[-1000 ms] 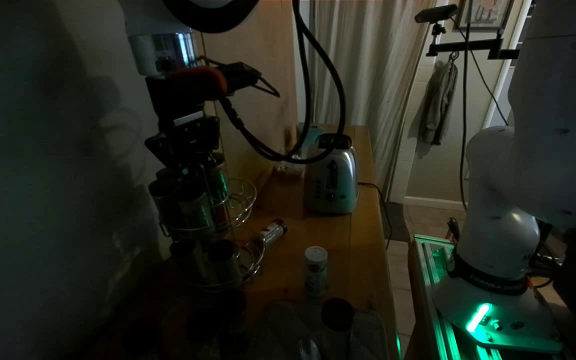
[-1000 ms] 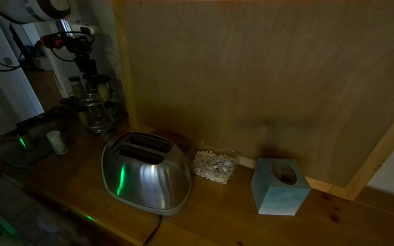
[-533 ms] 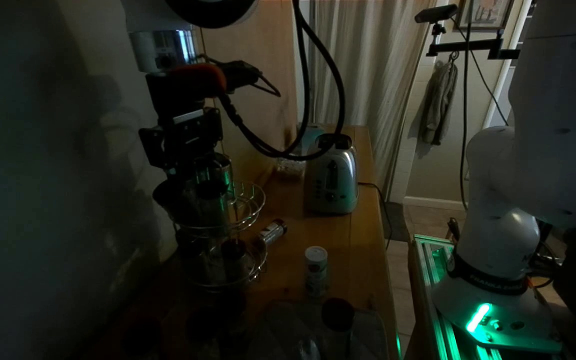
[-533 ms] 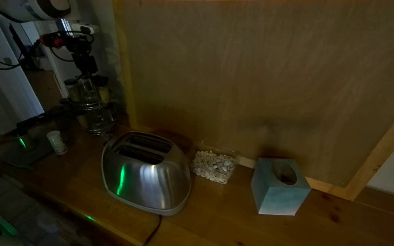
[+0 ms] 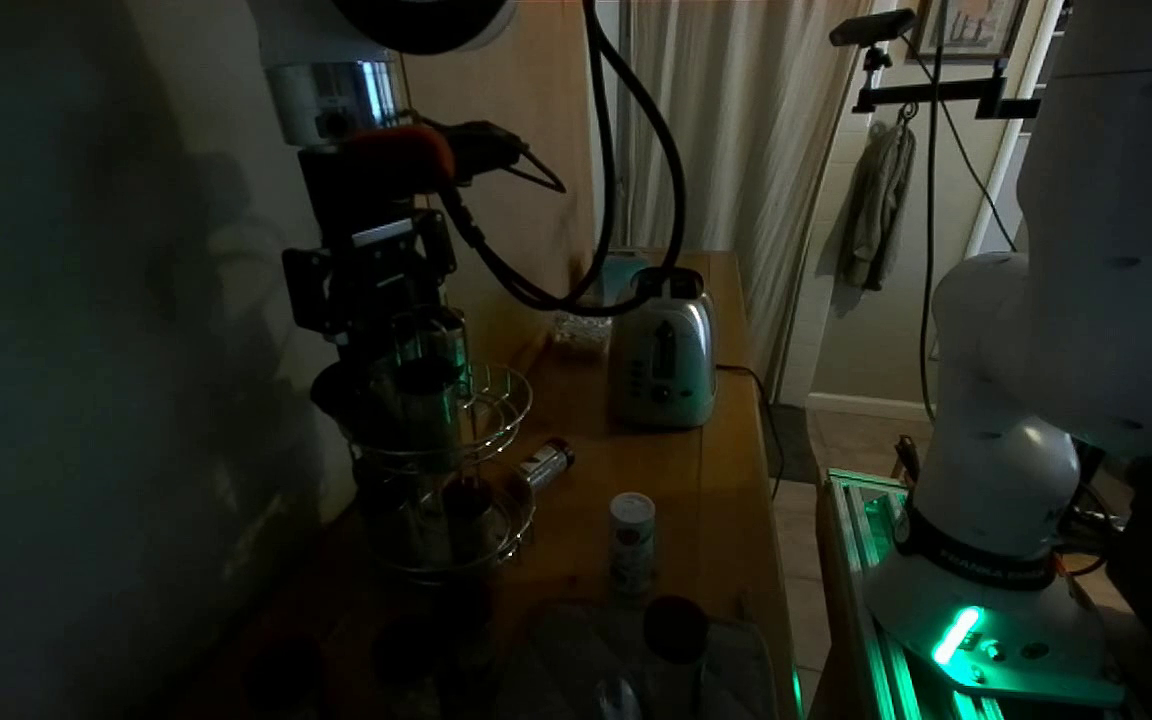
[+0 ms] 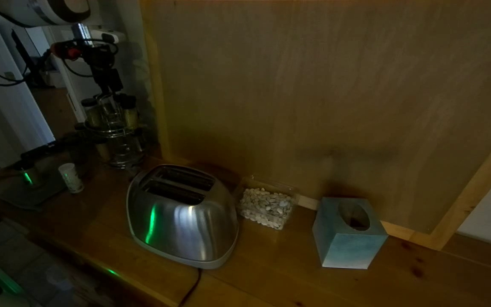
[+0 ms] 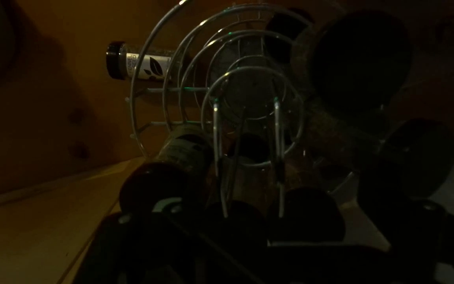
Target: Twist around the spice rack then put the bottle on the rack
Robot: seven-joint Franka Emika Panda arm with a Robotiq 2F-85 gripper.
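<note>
Hanging over the spice rack [image 7: 252, 68], presumably to turn it by its wire handle [image 7: 216, 118], the gripper [image 6: 111, 88] is spread wide open. Below and to one side of it, the fennel-seed bottle [image 7: 149, 65] lies flat, likely awaiting loading.

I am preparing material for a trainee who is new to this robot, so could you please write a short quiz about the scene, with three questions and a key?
1. True or false: the fennel bottle lies on its side.
2. In an exterior view, the clear tray sits between the toaster and: (a) the curtain, (b) the blue box, (c) the white tub.
3. How many tiers of the rack show in an exterior view?

Key: 1, true. 2, b. 3, two.
</note>
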